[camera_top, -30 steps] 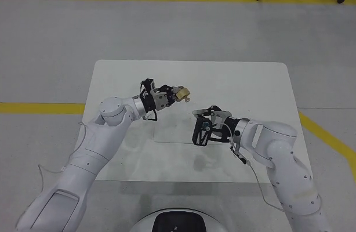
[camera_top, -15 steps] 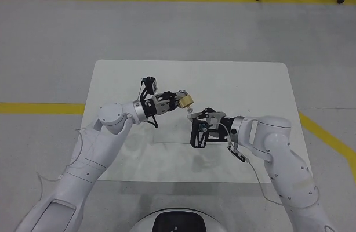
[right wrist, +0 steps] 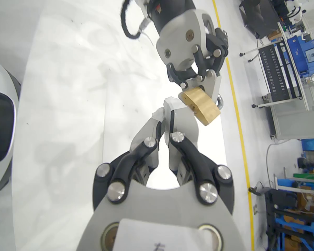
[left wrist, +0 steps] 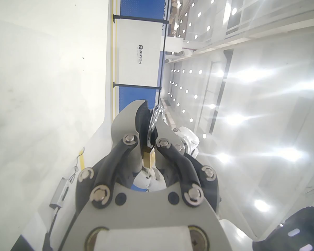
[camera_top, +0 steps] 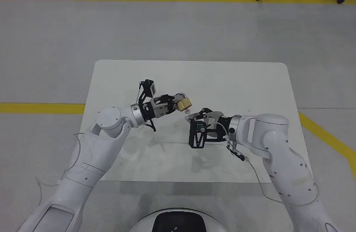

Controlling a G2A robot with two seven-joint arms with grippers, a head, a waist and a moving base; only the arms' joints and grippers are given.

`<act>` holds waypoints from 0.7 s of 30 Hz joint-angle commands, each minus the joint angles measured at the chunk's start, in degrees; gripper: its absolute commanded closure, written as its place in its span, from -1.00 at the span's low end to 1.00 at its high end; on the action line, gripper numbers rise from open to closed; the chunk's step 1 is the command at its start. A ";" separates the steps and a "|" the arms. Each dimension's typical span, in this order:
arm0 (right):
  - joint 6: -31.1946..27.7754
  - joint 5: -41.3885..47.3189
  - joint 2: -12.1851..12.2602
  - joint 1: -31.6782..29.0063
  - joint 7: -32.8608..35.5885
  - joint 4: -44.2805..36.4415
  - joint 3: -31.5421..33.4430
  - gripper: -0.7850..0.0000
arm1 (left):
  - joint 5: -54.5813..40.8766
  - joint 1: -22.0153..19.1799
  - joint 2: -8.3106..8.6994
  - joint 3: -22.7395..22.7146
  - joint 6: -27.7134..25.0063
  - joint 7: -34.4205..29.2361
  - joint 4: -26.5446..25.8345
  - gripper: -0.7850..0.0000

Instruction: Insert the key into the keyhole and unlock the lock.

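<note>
The left gripper [camera_top: 177, 103] is closed on the brass lock [camera_top: 184, 103], which it holds in the air over the middle of the white table [camera_top: 253, 81], clear of the surface. In the right wrist view the fingers clamp the upper part of the lock body, and the broad brass face and one narrow edge hang free below them. Part of the silver shackle [right wrist: 220, 102] shows behind a finger and the rest is covered. The keyhole can be made out on the narrow edge that shows. In the left wrist view the lock is mostly hidden between the pads, with a sliver of brass and a curve of shackle visible. The right gripper [right wrist: 165, 114] sits just beside the lock, tips pointing toward it and apart from it. Its jaws stand drawn almost together, with a thin dark slit between them. Whether anything is pinched in that slit cannot be told. From above, the tips are too small to resolve.
</note>
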 commanded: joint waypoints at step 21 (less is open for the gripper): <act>15.84 -15.83 0.80 -4.64 -15.04 -1.38 -0.18 -0.36 | -8.45 1.45 -0.81 -0.93 4.58 7.15 1.78 1.00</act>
